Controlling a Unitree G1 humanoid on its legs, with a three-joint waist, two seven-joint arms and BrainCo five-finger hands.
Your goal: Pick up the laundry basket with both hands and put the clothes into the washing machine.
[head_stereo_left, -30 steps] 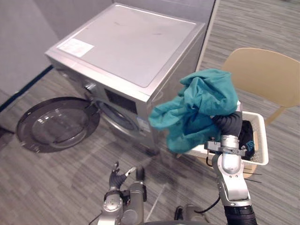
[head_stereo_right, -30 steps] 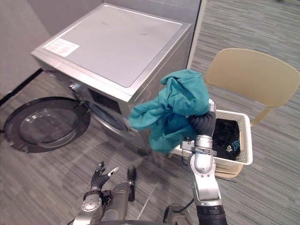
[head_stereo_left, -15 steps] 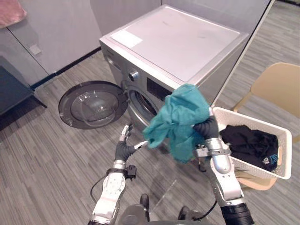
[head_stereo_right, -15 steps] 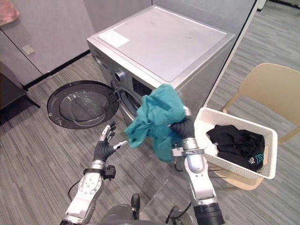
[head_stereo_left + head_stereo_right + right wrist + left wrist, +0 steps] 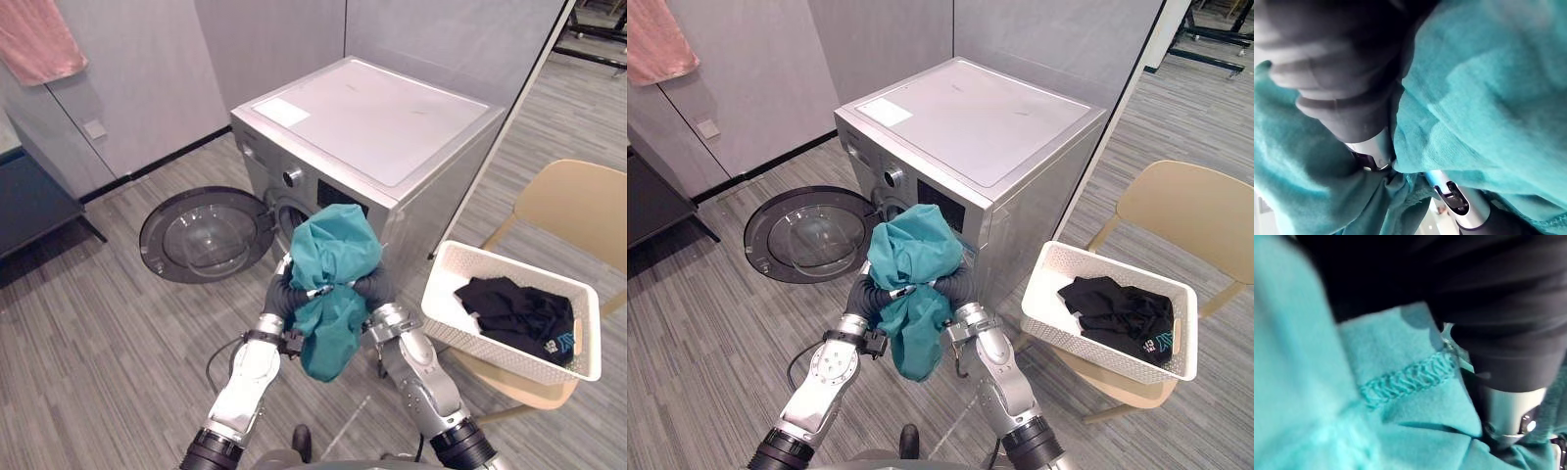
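Observation:
A teal garment (image 5: 333, 264) hangs bunched between my two hands in front of the silver washing machine (image 5: 392, 127), just before its round drum opening (image 5: 294, 217). My right hand (image 5: 375, 289) is shut on the garment from the right, and its wrist view has the cloth (image 5: 1479, 98) wrapped over it. My left hand (image 5: 282, 296) is pressed into the garment's left side, buried in the cloth (image 5: 1415, 421). The white laundry basket (image 5: 446, 264) rests on a beige chair (image 5: 578, 206) to the right, with black clothes (image 5: 519, 308) inside.
The machine's round door (image 5: 201, 235) is swung wide open to the left, low over the grey plank floor. A dark cabinet (image 5: 29, 206) stands at the far left and a pink towel (image 5: 39, 39) hangs on the wall above it.
The camera has shifted. My right hand has carried the teal garment from over the basket leftward to the drum opening. My left hand has risen from below and met the garment.

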